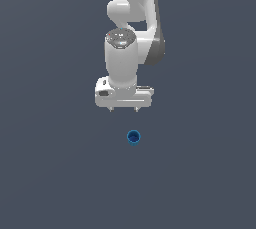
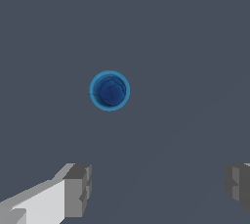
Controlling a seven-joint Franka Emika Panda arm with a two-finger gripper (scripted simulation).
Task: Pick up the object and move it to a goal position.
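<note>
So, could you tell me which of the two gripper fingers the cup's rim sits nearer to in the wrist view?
The blue cup lies nearer the finger with the white body attached; the other finger at the opposite edge is farther off.

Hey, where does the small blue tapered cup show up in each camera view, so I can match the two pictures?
Exterior view: the small blue tapered cup stands upright on the grey floor, just below the white gripper, untouched.
Wrist view: the cup sits near the picture's middle, seen from above down into its round rim.
Shared landmark: the spread grey fingers, with the cup outside the gap between them.
</note>
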